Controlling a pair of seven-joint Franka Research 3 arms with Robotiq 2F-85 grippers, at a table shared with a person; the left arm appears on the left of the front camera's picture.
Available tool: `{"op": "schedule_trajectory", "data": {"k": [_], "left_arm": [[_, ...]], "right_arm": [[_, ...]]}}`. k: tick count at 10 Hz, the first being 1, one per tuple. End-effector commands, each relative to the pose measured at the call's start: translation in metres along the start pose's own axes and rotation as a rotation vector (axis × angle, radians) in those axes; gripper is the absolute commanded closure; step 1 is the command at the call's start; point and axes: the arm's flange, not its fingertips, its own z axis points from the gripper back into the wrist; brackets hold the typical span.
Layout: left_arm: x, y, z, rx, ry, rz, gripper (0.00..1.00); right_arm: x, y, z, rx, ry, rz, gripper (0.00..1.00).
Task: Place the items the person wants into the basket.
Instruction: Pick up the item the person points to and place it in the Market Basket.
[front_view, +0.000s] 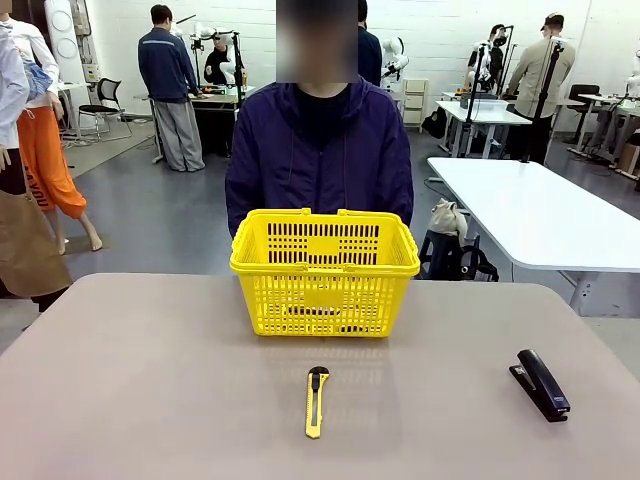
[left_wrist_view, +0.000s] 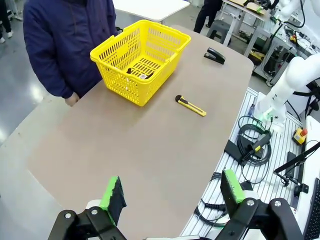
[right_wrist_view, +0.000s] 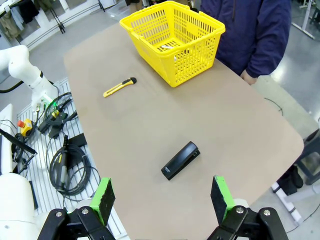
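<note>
- Both claws, the left gripper (left_wrist_view: 172, 197) and the right gripper (right_wrist_view: 162, 197), hang high above the table (front_view: 150, 380) with fingers spread apart, holding nothing.
- The yellow basket (front_view: 325, 272) stands at the far edge before the person (front_view: 320, 150); small items (left_wrist_view: 140, 74) lie inside.
- A utility knife (front_view: 316, 400) and a stapler (front_view: 541, 384) lie on the table.
- Loading looks finished; next calls for the person's cue.

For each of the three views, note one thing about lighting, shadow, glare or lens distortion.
Front view: even overhead light, a soft shadow under the yellow basket, and a faint sheen on the table near the utility knife. Left wrist view: wide-angle lens bends the table edge; floor glare at left. Right wrist view: similar curving, with a short soft shadow beside the stapler.
</note>
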Motion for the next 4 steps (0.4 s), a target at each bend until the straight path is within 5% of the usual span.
{"op": "schedule_trajectory", "data": {"k": [1,4], "left_arm": [[0.0003,-0.0017,0.0004,0.001,0.011,-0.011,0.0],[0.0003,-0.0017,0.0004,0.001,0.011,-0.011,0.0]], "right_arm": [[0.0001,-0.0007,-0.0008,0.006,-0.033,0.014,0.0],[0.0001,-0.0007,-0.0008,0.006,-0.033,0.014,0.0]]}}
